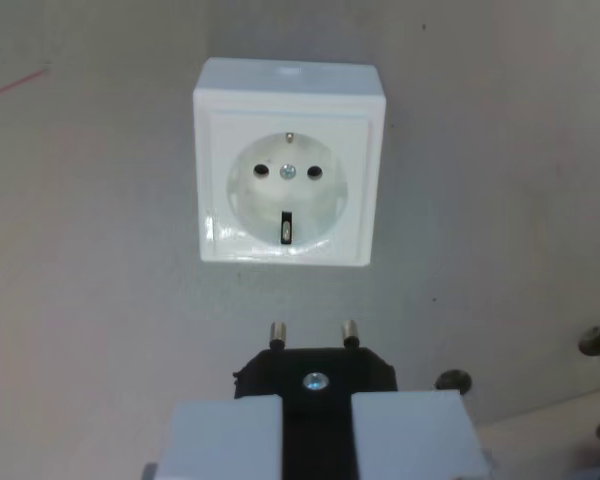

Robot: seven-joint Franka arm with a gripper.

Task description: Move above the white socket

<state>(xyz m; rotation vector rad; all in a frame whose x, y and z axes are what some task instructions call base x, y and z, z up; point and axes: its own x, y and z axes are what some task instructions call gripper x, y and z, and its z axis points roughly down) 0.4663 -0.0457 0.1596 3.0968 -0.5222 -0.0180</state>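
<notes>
A white square socket (288,165) lies face up on the pale grey surface in the upper middle of the wrist view, with a round recess, two pin holes and a centre screw. Below it, at the bottom of the view, my gripper (317,425) is shut on a black plug (316,378). The plug's two metal pins (313,334) point toward the socket and end a short way below its lower edge. The two light grey fingers (225,435) press on the plug's sides and hide its lower body.
Several dark round holes (597,341) mark the surface at the lower right, near a curved edge where a beige area (550,440) begins. A thin red line (15,85) crosses the upper left.
</notes>
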